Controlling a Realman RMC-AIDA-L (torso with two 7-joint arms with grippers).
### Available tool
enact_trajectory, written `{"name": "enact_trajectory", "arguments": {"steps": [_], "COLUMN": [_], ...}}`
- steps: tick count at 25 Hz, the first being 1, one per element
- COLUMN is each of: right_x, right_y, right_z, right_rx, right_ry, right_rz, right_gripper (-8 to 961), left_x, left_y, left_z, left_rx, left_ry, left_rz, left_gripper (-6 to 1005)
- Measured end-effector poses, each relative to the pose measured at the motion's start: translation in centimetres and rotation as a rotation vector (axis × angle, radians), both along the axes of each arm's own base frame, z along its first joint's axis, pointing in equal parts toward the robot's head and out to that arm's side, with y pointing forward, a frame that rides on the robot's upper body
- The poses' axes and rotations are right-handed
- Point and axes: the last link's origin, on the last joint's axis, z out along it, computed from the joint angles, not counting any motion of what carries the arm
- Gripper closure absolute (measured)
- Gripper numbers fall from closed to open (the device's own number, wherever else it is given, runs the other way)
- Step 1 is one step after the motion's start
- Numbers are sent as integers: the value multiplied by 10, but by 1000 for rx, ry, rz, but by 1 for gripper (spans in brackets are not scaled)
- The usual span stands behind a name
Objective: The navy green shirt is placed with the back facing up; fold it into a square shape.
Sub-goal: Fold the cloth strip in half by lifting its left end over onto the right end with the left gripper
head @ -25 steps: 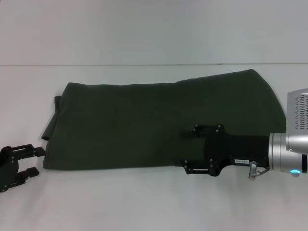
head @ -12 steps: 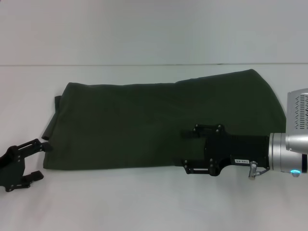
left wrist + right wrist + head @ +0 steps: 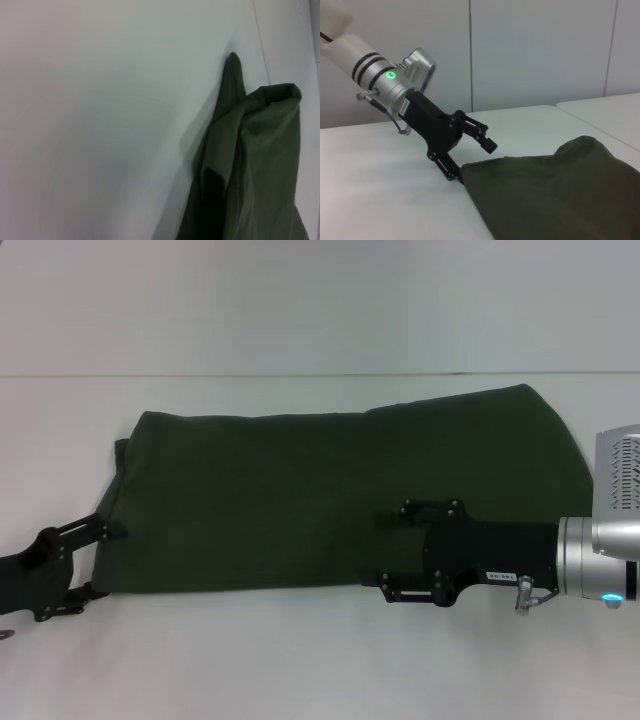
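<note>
- The dark olive green shirt point(image 3: 330, 495) lies flat on the white surface point(image 3: 300, 310), spread across the middle of the head frame as a long horizontal band, its right end flaring toward the upper right.
- I'd say the lengthwise folds are done: no sleeves stick out, the near edge is straight, and layered folds show at the left end in the left wrist view point(image 3: 250, 165).
- Not yet a square. The band is much longer than it is deep, so the crosswise folding is what's left.
- Left pincer point(image 3: 95, 560) at the lower left of the head frame, jaws wide, straddling the shirt's near-left corner. The right wrist view point(image 3: 470, 160) shows one finger above the fabric and the other at its edge; not clamped.
- Right pincer point(image 3: 390, 550) at the lower right of centre, over the near edge of the shirt. It looks parted, with fingers above and below the hem line, but I can't confirm whether any cloth is pinched.
- My call: roughly halfway, at the grab stage before the crosswise fold.
</note>
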Motion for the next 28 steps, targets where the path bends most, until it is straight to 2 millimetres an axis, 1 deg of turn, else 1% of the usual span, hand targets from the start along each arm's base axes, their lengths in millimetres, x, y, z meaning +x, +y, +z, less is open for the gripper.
{"name": "enact_trajectory", "arguments": {"steps": [10,14,19,22,28], "right_x": [0,0,0,0,0], "right_y": [0,0,1,2,2], "right_z": [0,0,1,2,2], "right_rx": [2,4,9,10,11], "right_ry": [-1,-2,3,4,5], "right_rz": [1,1,-2,-2,-2], "right_gripper": [186,186,186,186,186], "left_x": [6,9,11,11,12], "left_y": [10,15,17,18,20], "left_z": [-4,-6,-8,-8,-7], "left_rx": [-9,-56,-61,-58,-43], "left_ry": [15,63,71,70,72], "left_rz": [-14,-46,-50,-51,-52], "left_gripper": [43,46,138,350,613]}}
